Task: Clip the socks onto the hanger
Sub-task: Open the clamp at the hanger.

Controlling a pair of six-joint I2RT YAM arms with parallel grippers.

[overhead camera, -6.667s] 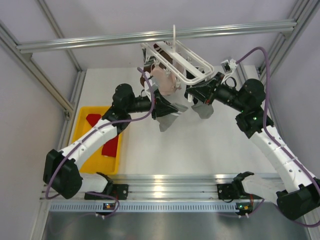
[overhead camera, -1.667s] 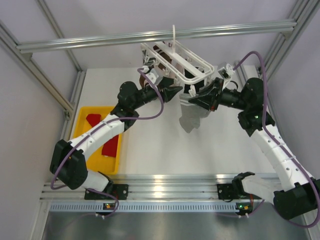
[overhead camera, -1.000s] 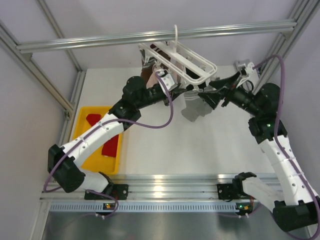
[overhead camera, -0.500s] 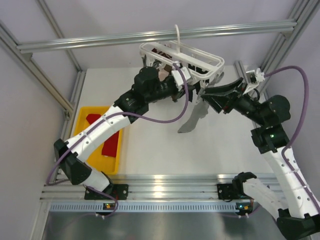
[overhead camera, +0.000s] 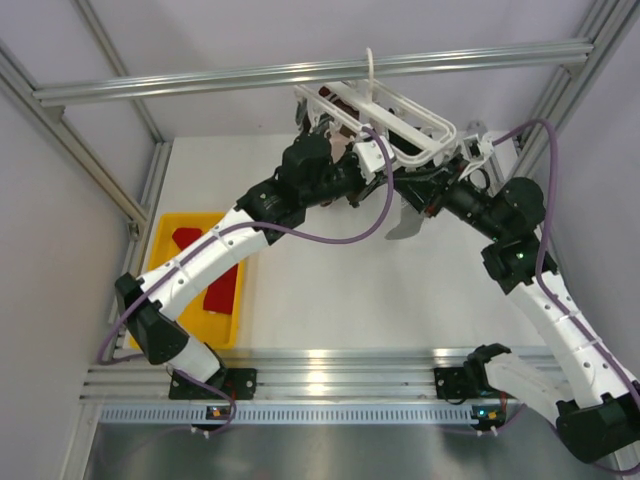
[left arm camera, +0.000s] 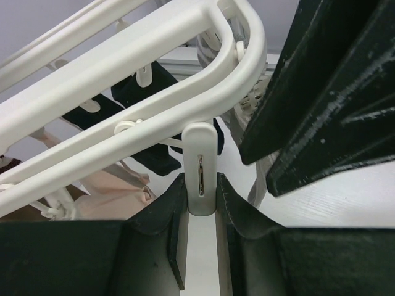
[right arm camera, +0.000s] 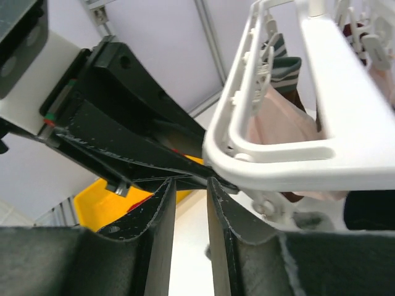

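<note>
Left arm (overhead camera: pixel 200 265): stretched from its base at 7 o'clock up towards 12, wrist aimed at 3 o'clock. Left end effector (left arm camera: pixel 200 185) clamped on a clip peg (left arm camera: pixel 200 166), fingers flat against both its sides. Right arm (overhead camera: pixel 555 320): up from 5 o'clock, elbow bent, wrist aimed at 9–10 o'clock. Right end effector (right arm camera: pixel 189 185): jaws parallel, narrow slit, nothing seen in it; grip unclear. Both tips close together, raised high.

Pale lilac walls (overhead camera: pixel 50 300); aluminium frame bar (overhead camera: pixel 200 78) overhead; white tabletop (overhead camera: pixel 350 300).
</note>
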